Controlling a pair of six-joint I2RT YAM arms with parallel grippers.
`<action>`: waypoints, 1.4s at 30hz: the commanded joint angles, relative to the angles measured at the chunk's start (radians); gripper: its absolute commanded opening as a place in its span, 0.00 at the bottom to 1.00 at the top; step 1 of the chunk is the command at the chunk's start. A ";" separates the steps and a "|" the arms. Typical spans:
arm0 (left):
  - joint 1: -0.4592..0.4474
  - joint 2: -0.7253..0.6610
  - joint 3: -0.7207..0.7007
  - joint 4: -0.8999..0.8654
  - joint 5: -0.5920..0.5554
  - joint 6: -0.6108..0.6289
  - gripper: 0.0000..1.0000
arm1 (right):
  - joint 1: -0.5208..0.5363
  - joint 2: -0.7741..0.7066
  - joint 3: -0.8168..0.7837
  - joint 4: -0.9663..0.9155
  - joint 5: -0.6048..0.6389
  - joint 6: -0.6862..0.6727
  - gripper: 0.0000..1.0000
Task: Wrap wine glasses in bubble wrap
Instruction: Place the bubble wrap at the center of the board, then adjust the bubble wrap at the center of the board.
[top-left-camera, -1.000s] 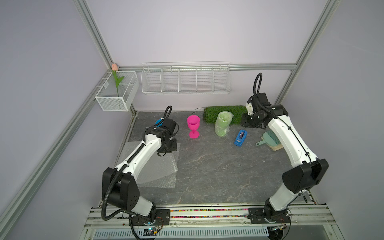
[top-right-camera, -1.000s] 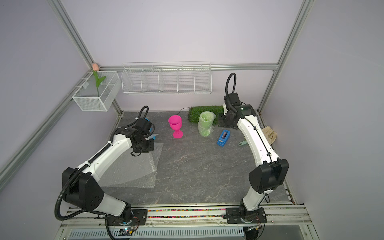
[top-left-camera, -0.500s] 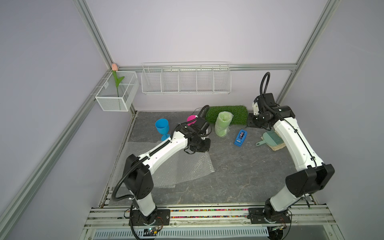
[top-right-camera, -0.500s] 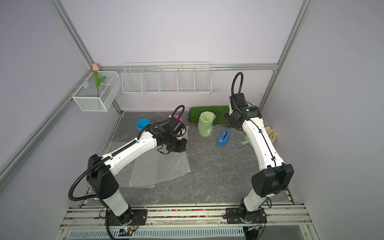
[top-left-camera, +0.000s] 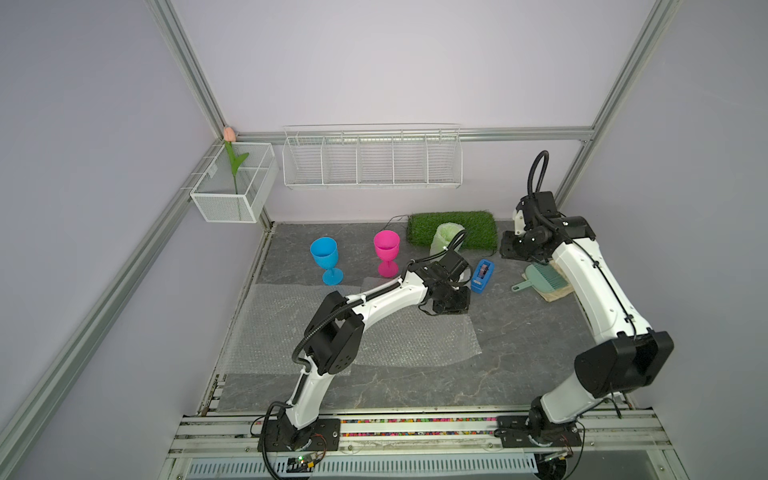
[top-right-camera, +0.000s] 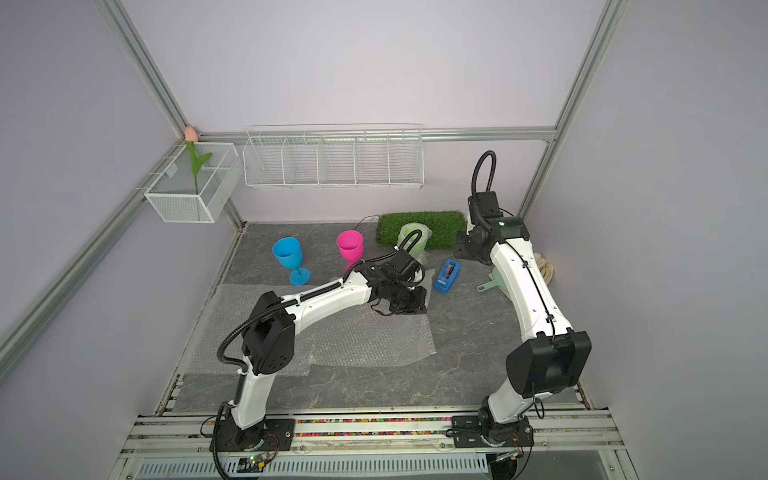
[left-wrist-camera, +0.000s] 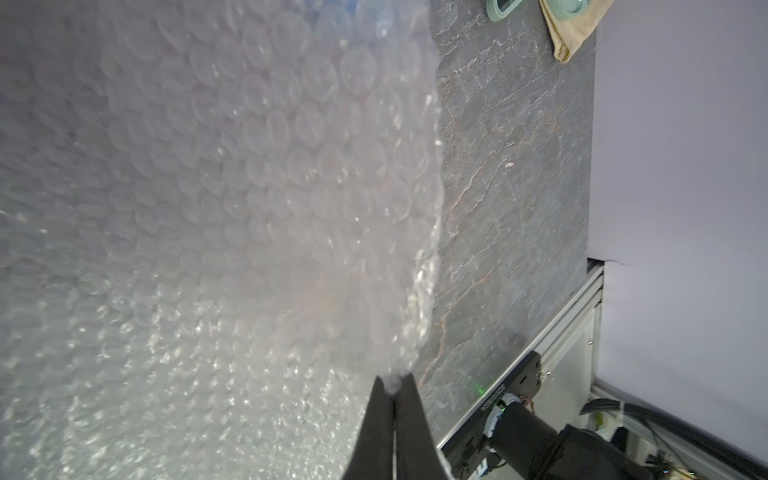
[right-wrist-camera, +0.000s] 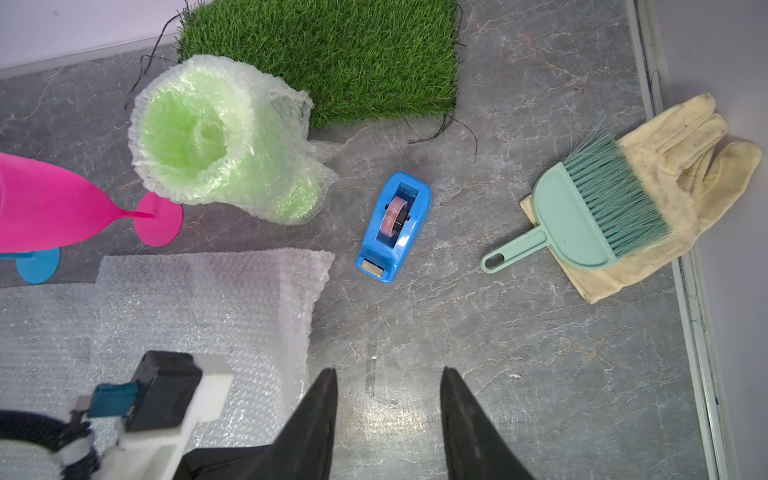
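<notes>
Now bubble wrap (top-left-camera: 415, 340) is dragged over, clamped in the left gripper (left-wrist-camera: 394, 385) (right gripper (right-wrist-camera: 388, 395) gaping, empty), so the pink goblet (top-left-camera: 386, 249) beyond it can be wrapped.

You have the left gripper (top-right-camera: 409, 306) low at the right edge of the bubble wrap sheet (top-right-camera: 365, 336), near the blue tape dispenser (top-right-camera: 448, 276); beyond stand the blue goblet (top-right-camera: 291, 257) and pink goblet (top-right-camera: 350, 246) bare, the green goblet (top-right-camera: 409, 247) wrapped

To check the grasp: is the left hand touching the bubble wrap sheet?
Touching. The left wrist view shows the left hand shut on the edge of the bubble wrap sheet, with film pinched between its tips.
</notes>
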 joint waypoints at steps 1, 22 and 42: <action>-0.027 0.059 0.079 0.098 0.033 -0.094 0.07 | -0.014 -0.033 -0.031 0.015 -0.019 -0.024 0.44; 0.134 -0.330 -0.273 -0.032 -0.243 0.178 0.53 | -0.032 -0.091 -0.326 0.091 -0.171 -0.016 0.47; 0.430 -0.443 -0.588 -0.152 -0.324 0.323 0.57 | -0.033 0.038 -0.644 0.310 -0.290 -0.061 0.54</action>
